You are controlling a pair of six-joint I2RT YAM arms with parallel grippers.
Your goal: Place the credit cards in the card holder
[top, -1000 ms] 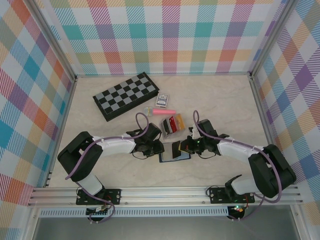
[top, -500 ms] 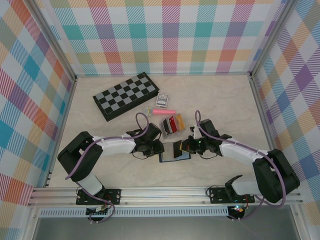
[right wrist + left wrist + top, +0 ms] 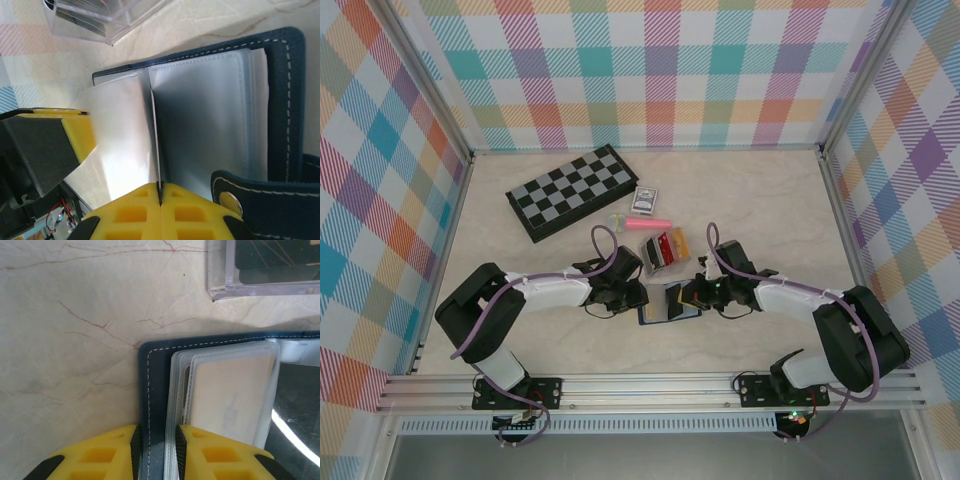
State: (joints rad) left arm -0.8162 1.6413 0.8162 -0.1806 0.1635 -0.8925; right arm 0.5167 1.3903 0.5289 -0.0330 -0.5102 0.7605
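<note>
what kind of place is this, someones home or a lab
Probably a robot test cell, not a home: aluminium frame rails, plaid backdrop walls boxing in the table, and a left arm and right arm bolted at its near edge.

Clear box just beyond the card holder — bare table far right.

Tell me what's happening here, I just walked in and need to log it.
Both arms work on the open navy card holder. The left pincer is part open over its cover edge, the right pincer is shut on a thin sheet at its pockets; sleeve or card, I cannot tell. More cards wait in the clear box.
</note>
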